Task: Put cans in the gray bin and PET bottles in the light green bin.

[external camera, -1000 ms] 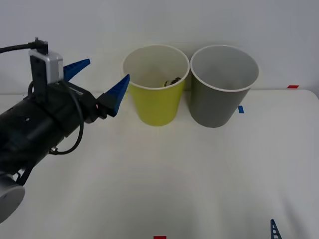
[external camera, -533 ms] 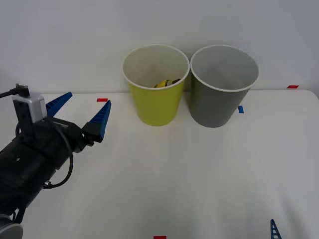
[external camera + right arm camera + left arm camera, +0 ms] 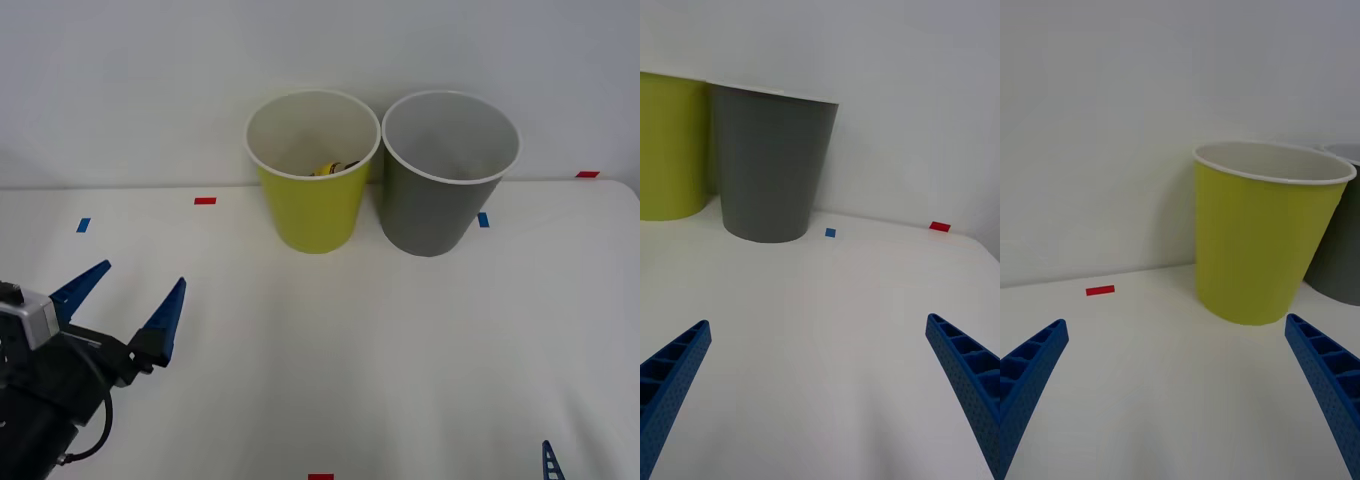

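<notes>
While mostly hidden, PET bottle (image 3: pixel 333 168) is visible inside light green bin (image 3: pixel 312 210).

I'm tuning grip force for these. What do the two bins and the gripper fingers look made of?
Light green bin and gray bin: thin matte walls with a white rim, probably paper or light plastic; which one is unclear. Left gripper fingers: blue, ribbed lattice, likely molded or printed plastic, perhaps flexible.

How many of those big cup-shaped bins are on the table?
2. The light green bin stands at the back of the table, and the gray bin is right beside it on the robot's right. Nothing suggests a third hidden one.
</notes>
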`<state>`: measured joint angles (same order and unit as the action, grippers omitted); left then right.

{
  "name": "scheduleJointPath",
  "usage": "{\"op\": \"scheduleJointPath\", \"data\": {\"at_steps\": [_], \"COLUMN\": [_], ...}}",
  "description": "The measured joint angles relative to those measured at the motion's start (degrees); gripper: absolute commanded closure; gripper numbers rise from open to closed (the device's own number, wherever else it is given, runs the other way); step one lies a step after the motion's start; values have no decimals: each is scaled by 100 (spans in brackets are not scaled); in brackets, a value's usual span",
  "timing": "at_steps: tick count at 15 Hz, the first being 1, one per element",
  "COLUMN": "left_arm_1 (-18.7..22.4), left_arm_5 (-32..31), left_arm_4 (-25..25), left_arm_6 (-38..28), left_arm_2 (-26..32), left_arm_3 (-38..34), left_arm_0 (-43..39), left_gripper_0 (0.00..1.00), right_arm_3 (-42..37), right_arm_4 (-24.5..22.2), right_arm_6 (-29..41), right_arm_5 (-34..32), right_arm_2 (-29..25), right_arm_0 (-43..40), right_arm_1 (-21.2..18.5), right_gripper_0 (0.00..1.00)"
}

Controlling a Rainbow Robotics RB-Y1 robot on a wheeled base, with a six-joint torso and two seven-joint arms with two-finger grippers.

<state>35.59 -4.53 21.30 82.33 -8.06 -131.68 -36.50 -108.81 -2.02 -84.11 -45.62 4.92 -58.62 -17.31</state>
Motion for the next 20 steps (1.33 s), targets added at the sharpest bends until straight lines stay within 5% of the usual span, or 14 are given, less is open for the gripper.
{"op": "scheduleJointPath", "data": {"at_steps": [3, 9, 14, 20], "left_arm_1": [24, -20, -450, -910], "left_arm_5": [-678, -1046, -1643, -2574], "left_arm_4": [-316, -847, -954, -1188], "left_arm_6": [6, 141, 1072, 454], "left_arm_2": [-237, -256, -21, 24], "left_arm_3": [539, 820, 986, 1013], "left_arm_0": [-171, -836, -1558, -2405], "left_gripper_0": [0, 0, 0, 0], "right_arm_3": [0, 0, 0, 0], "right_arm_4": [0, 0, 0, 0], "right_arm_6": [0, 0, 0, 0], "right_arm_5": [0, 0, 0, 0], "right_arm_2": [0, 0, 0, 0], "right_arm_0": [0, 0, 0, 0], "right_arm_1": [0, 0, 0, 0], "right_gripper_0": [0, 0, 0, 0]}}
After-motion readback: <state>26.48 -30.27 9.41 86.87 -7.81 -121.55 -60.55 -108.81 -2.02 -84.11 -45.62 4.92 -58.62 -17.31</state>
